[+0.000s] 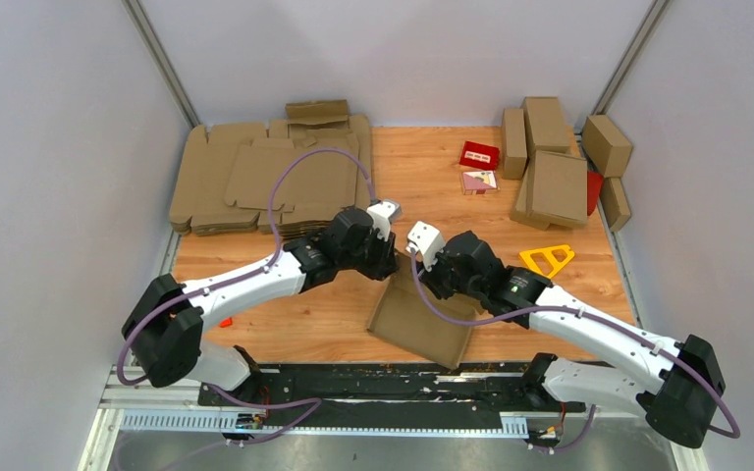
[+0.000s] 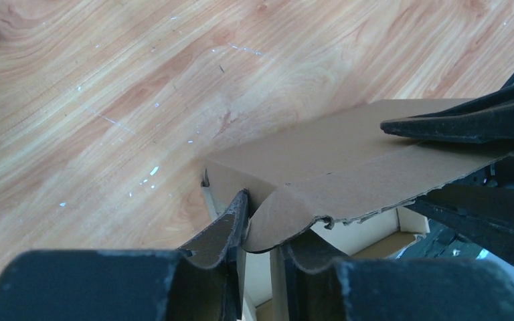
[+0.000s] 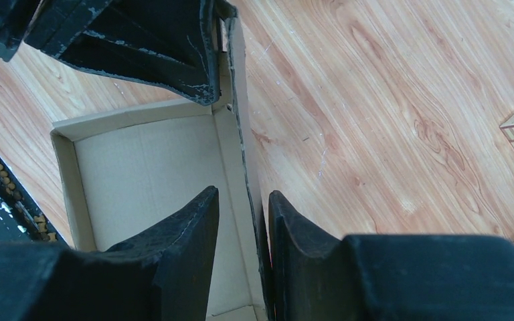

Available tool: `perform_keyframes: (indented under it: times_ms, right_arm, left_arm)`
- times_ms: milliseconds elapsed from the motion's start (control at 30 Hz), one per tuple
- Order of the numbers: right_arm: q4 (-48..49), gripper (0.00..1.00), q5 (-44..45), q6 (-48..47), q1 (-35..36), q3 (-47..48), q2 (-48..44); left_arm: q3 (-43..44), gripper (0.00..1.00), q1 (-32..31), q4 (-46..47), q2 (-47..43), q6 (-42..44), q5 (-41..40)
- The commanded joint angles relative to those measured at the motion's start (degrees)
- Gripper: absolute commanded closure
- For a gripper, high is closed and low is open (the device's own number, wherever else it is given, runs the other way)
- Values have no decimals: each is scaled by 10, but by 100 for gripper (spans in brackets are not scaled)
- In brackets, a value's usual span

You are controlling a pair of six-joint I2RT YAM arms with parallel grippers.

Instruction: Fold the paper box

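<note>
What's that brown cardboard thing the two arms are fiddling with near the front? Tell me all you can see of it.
The paper box is plain brown corrugated cardboard, unprinted, half folded into a shallow open tray with low walls. It sits on the wooden table near the front edge, turned at a slant. The right gripper has its fingers astride one upright wall. The left gripper pinches the curled, ragged edge of a flap bent over the tray's far end.

This looks like a robot test cell in a lab. A wooden table point(image 1: 569, 294) stands closed in by plain grey walls point(image 1: 49, 147) on 3 sides, and 2 white arms point(image 1: 245, 280) are bolted to a metal rail point(image 1: 353, 422) at its near edge.
</note>
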Motion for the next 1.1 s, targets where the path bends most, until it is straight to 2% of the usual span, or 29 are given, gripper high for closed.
perform_keyframes:
  times_ms: [0,67,167,400,633,767,933,1033,1067]
  right_arm:
    - [17,67,-10,0,-1,-7,0]
    - [16,67,-9,0,0,-8,-1]
    - [12,64,-11,3,-1,-6,-7]
    - [-8,51,-8,11,0,-6,-24]
    - [-13,54,-16,17,0,-15,-43]
    - [-24,42,-39,23,0,-6,-52]
    - [-44,27,-39,41,0,-6,-95]
    - [-65,4,-15,64,0,-9,-128]
    - [-71,1,2,77,0,-10,-140]
  left_arm:
    - [38,80,-2,6,6,-51,19]
    - [41,84,-1,-1,11,-54,26]
    - [14,85,-1,17,2,-56,25]
    - [-104,92,-7,117,-55,-76,-17]
    - [-180,95,-26,180,-137,-39,-65]
    - [-206,96,-36,202,-163,-21,-77]
    - [-243,97,-68,232,-195,4,-151]
    - [-254,97,-79,240,-200,4,-170]
    - [-255,97,-82,241,-200,0,-173]
